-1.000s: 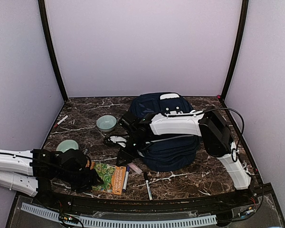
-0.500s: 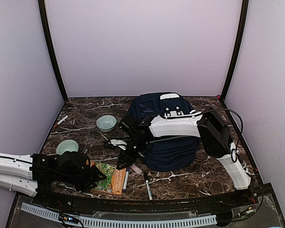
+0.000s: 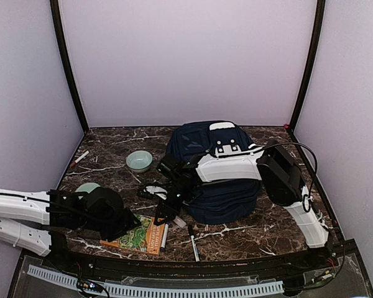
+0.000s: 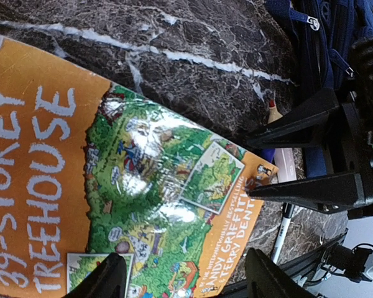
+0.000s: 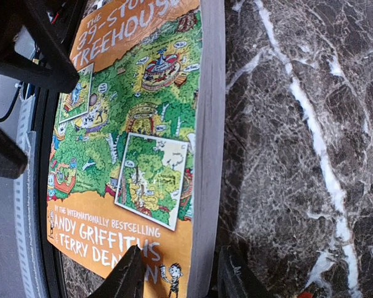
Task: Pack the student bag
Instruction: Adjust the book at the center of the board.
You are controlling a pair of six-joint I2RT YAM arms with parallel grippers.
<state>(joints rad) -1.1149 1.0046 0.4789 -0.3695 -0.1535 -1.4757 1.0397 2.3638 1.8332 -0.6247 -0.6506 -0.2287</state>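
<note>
The student bag (image 3: 219, 169), navy blue with a white patch at its top, lies at the middle right of the table; its zips (image 4: 317, 37) show in the left wrist view. An orange and green paperback book (image 3: 143, 233) lies flat near the front edge. My left gripper (image 4: 186, 279) hovers open over the book cover (image 4: 143, 186), fingers wide apart. My right gripper (image 5: 180, 276) is open astride the book's page edge (image 5: 208, 155), one finger over the cover and the other beside the pages on the marble. In the top view the right gripper (image 3: 164, 213) sits at the book's right end.
A pale green bowl (image 3: 139, 161) stands left of the bag, and a second one (image 3: 87, 187) is partly hidden behind my left arm. Pens (image 3: 193, 242) and a marker (image 3: 164, 234) lie by the book. A white pen (image 3: 81, 157) rests at the far left.
My left gripper has shifted back from the front edge, over the book. My right gripper has dropped to the book's right edge and its jaws have narrowed a little.
</note>
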